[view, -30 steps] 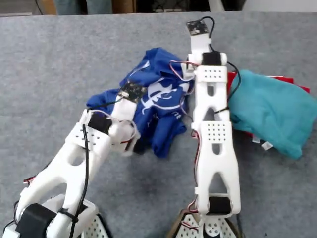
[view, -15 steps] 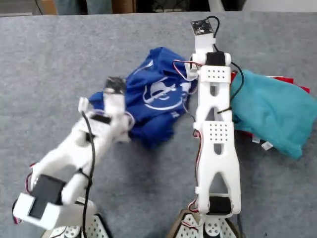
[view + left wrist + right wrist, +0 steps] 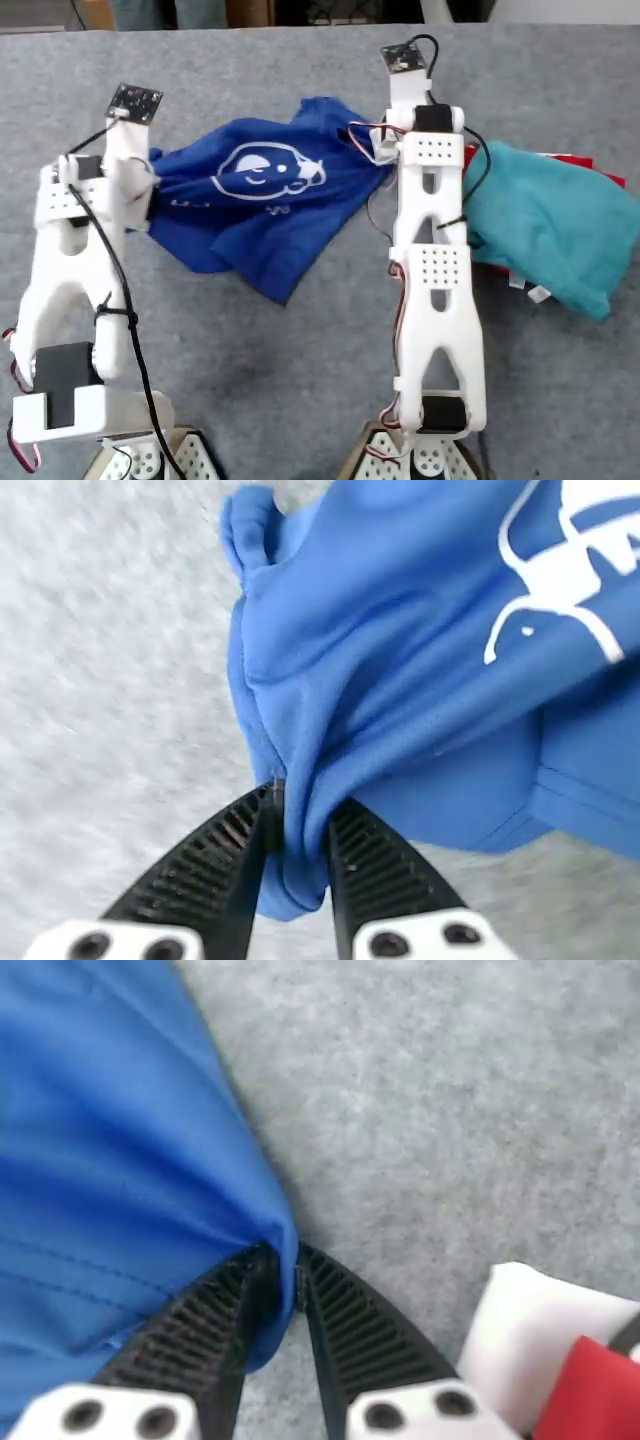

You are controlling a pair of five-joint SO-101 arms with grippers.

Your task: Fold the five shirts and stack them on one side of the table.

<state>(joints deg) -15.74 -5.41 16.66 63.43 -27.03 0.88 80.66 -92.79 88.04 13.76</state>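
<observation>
Both ends of a blue cloth shirt with a white printed figure (image 3: 262, 200) are gripped. The left claw (image 3: 297, 808) is pinched shut on a bunched fold at one edge, and the right claw (image 3: 281, 1257) is pinched shut on the opposite edge. Between them the shirt lies spread on the grey felt table (image 3: 250, 380). A folded teal shirt (image 3: 545, 225) lies on red cloth (image 3: 585, 163) beside the right arm.

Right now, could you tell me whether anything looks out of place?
The blue shirt, pinched between left pincer and right pincer, lies rumpled and skewed, not flat. The teal shirt sits lumpy over a red shirt.
</observation>
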